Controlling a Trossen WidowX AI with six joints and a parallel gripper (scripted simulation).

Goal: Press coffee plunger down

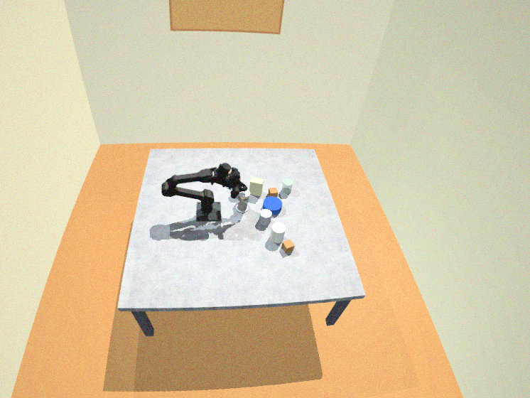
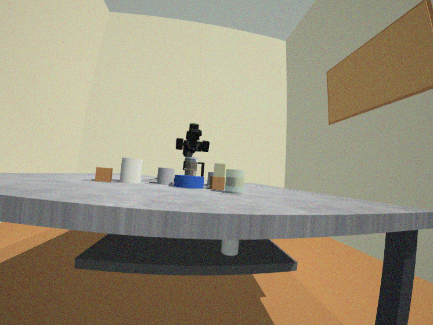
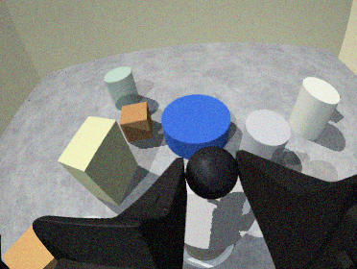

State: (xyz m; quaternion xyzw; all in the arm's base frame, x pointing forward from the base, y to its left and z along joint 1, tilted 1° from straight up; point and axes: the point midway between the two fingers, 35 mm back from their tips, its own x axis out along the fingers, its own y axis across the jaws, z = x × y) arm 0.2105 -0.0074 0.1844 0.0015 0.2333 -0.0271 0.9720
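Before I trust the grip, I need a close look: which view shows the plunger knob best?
The wrist view: the black plunger knob sits large between the jaws. In the top view the arm mostly hides it; in the exterior view it is too small to tell from the gripper.

No readable text anywhere on the table

None of the three views shows a letter, number, label or brand; the blocks, the cylinders, the coffee press, the arm and the brown wall panel [image 1: 226, 15] all carry plain, unmarked surfaces.
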